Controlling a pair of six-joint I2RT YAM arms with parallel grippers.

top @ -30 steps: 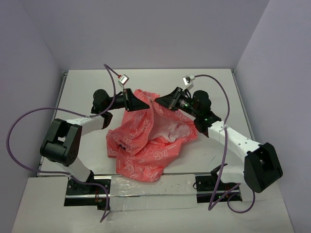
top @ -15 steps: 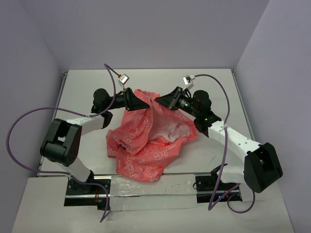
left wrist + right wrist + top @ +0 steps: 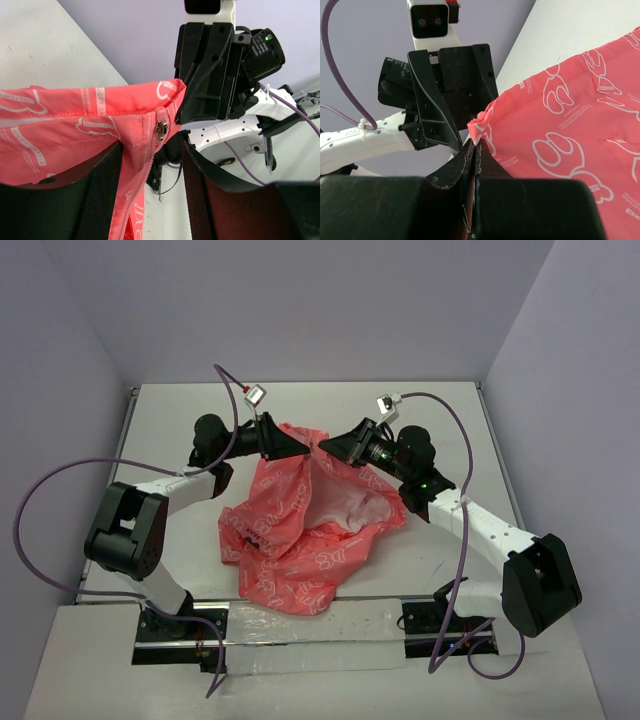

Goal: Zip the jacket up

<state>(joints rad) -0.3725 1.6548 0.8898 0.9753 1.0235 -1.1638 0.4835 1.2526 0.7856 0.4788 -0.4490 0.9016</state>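
The coral-pink jacket (image 3: 300, 530) with white outline motifs drapes on the table, its white lining (image 3: 350, 505) showing, and its top edge is lifted between the two arms. My right gripper (image 3: 326, 444) is shut on a bunched corner of the jacket's edge (image 3: 482, 125). My left gripper (image 3: 302, 446) is open. In the left wrist view the jacket's zipper edge (image 3: 142, 185) hangs between the left gripper's fingers (image 3: 100, 200), lying against the left one. The metal zipper slider (image 3: 161, 129) sits just past the fingertips, near the right gripper (image 3: 182, 100).
The white table (image 3: 180, 420) is walled at the back and both sides. Purple cables (image 3: 40, 490) loop from both arms. A white strip (image 3: 300, 635) runs along the near edge between the arm bases.
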